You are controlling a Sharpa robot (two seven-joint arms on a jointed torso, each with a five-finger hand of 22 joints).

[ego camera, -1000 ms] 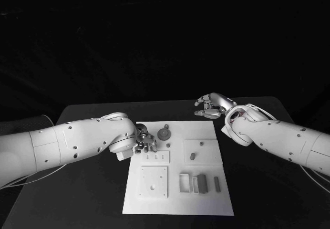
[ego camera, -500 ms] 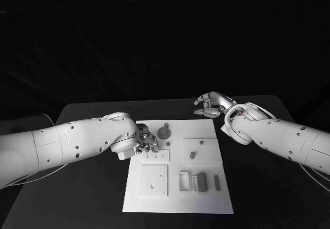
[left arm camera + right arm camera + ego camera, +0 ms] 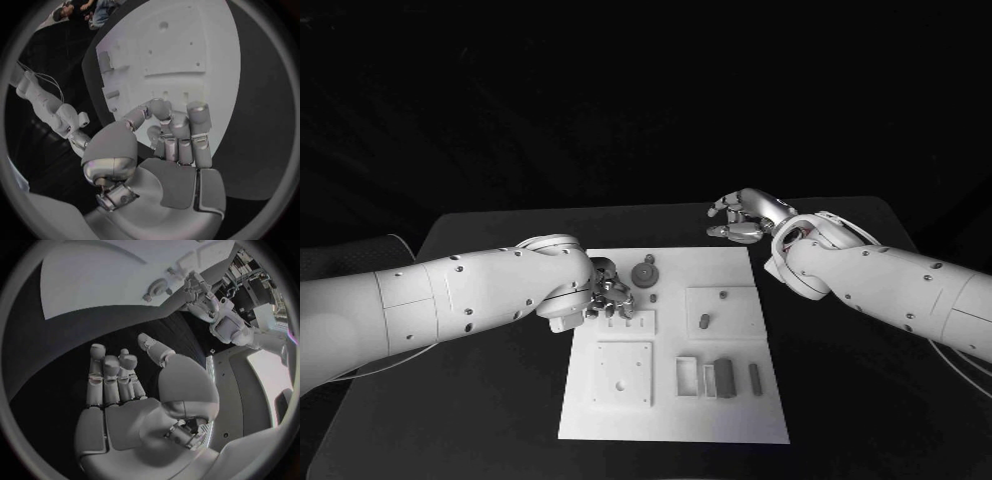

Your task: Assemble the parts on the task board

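Observation:
The white task board (image 3: 672,410) lies in the middle of the black table. On it are a round grey part with a tab (image 3: 645,275), a small peg (image 3: 705,322) on a raised square plate, a grey block (image 3: 723,378) in a holder and a slim bar (image 3: 754,377). My left hand (image 3: 606,296) hovers over the board's far left edge, beside the round part. Its fingers (image 3: 178,137) are curled in, and I see nothing between them. My right hand (image 3: 744,218) hangs over the bare table past the board's far right corner, its fingers (image 3: 112,375) apart and holding nothing.
A square plate with holes (image 3: 623,375) sits at the board's near left, and a small plate with pins (image 3: 632,325) lies just below my left hand. Black table (image 3: 488,400) stretches on both sides of the board.
My left hand has edged slightly farther over the board. The right hand has barely moved.

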